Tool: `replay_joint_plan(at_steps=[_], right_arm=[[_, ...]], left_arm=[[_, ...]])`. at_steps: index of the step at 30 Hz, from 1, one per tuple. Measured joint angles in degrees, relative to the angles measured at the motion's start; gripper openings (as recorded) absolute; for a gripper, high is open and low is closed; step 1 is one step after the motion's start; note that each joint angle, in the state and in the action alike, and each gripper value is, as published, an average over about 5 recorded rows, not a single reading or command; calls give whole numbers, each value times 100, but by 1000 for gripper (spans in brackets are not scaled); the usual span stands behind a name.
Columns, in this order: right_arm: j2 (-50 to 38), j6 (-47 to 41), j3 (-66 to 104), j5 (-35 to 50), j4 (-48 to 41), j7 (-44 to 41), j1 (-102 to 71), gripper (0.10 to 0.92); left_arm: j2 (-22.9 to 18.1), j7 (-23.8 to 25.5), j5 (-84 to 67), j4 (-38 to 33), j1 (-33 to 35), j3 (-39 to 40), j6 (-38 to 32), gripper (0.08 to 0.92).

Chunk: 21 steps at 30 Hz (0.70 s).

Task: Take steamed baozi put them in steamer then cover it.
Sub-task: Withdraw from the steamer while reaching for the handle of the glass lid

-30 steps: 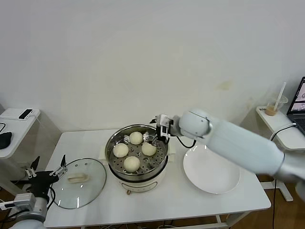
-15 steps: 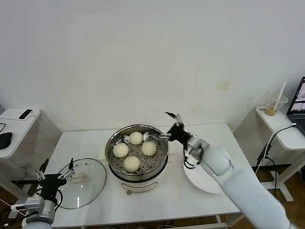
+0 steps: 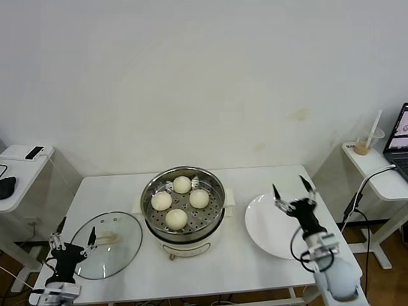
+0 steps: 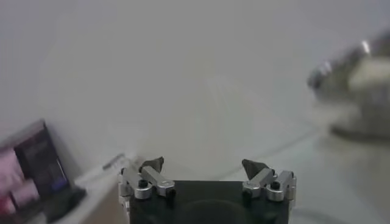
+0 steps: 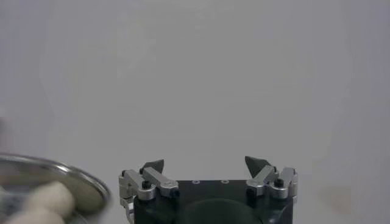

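Several cream-white baozi [image 3: 182, 185] lie on the perforated tray inside the shiny steel steamer [image 3: 215, 213] at the table's middle. The steamer's edge with baozi also shows in the right wrist view [image 5: 49, 195]. The clear glass cover [image 3: 106, 243] with its cream bar handle lies flat on the table left of the steamer. My right gripper [image 3: 293, 189] is open and empty, raised over the white plate. My left gripper [image 3: 72, 231] is open and empty at the table's front left corner, beside the cover.
A flat white plate [image 3: 274, 239] lies right of the steamer. A side table [image 3: 19, 167] with a phone stands at far left. Another side table [image 3: 373, 167] with a drink cup stands at far right.
My right arm has pulled back from the steamer's far rim to the right, down over the plate. My left gripper has sunk slightly toward the front corner.
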Motion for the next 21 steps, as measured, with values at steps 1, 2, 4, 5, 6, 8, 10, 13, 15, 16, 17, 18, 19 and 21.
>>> replay_joint_plan(at_steps=[1, 2, 4, 5, 6, 8, 10, 13, 15, 16, 17, 18, 19, 21], right_arm=[[56, 33, 97, -20, -20, 24, -86, 823], [111, 62, 188, -39, -43, 51, -167, 823], [212, 100, 340, -64, -78, 110, -318, 823], [258, 113, 406, -75, -88, 139, -392, 823], [302, 123, 465, -86, -93, 168, -464, 823], [380, 139, 564, -109, -95, 217, -595, 823], [446, 153, 650, -133, -92, 259, -706, 823], [530, 166, 750, -171, -80, 310, -842, 823], [583, 174, 795, -200, -65, 339, -924, 823], [607, 177, 813, -214, -57, 351, -962, 823], [632, 181, 830, -226, -48, 363, -998, 823], [656, 187, 845, -239, -38, 374, -1034, 823], [680, 195, 858, -252, -29, 383, -1068, 823], [722, 214, 880, -280, -16, 396, -1135, 823]], left_arm=[[14, -11, 362, 67, 2, 4, -84, 823], [23, -20, 707, 133, -2, 11, -161, 823], [26, -33, 1380, 268, -20, 25, -292, 823], [21, -34, 1691, 324, -27, 29, -341, 823], [16, -32, 1982, 373, -32, 30, -382, 823], [5, -24, 2483, 449, -25, 24, -441, 823], [0, -11, 2859, 513, -3, 9, -477, 823], [15, 13, 3244, 608, 11, -16, -500, 823], [38, 31, 3425, 675, -8, -17, -506, 823], [50, 37, 3500, 712, -24, -12, -508, 823], [62, 41, 3566, 750, -43, -5, -511, 823], [73, 43, 3626, 789, -66, 4, -514, 823], [84, 42, 3679, 830, -93, 13, -518, 823], [104, 44, 3766, 916, -158, 33, -524, 823]])
